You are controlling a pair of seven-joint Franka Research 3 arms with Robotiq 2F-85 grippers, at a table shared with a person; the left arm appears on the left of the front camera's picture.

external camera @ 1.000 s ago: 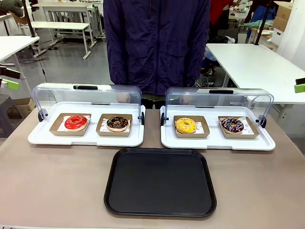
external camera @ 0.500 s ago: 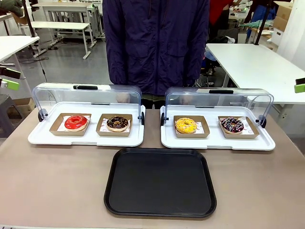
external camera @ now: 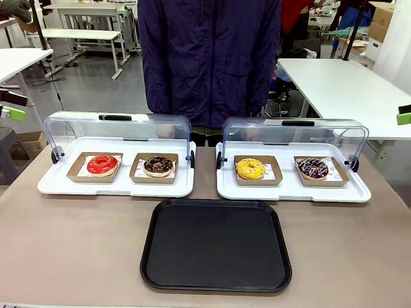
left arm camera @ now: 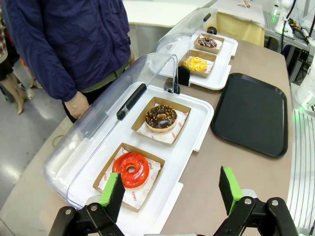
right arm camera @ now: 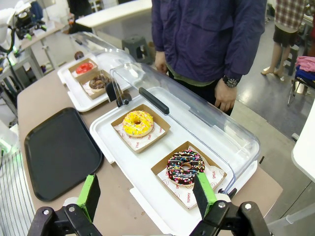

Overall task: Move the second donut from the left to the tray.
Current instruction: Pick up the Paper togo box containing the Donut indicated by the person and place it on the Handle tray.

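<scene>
Still in cardboard dish (external camera: 138,176), well apart from black tray (external camera: 216,245): chocolate donut (external camera: 158,165).
Released, jaws wide, grasping nothing: left gripper (left arm camera: 170,189) and right gripper (right arm camera: 146,189).

The person (external camera: 210,58) is cut off at 12 o'clock, one hand (external camera: 166,131) a blur behind a clear lid (external camera: 119,131). The left end effector (left arm camera: 171,173) and right end effector (right arm camera: 144,177) are cut off at 6 o'clock. The second donut from the left (right arm camera: 100,81), at 11 o'clock in the right wrist view, shows too small to tell its topping.
</scene>
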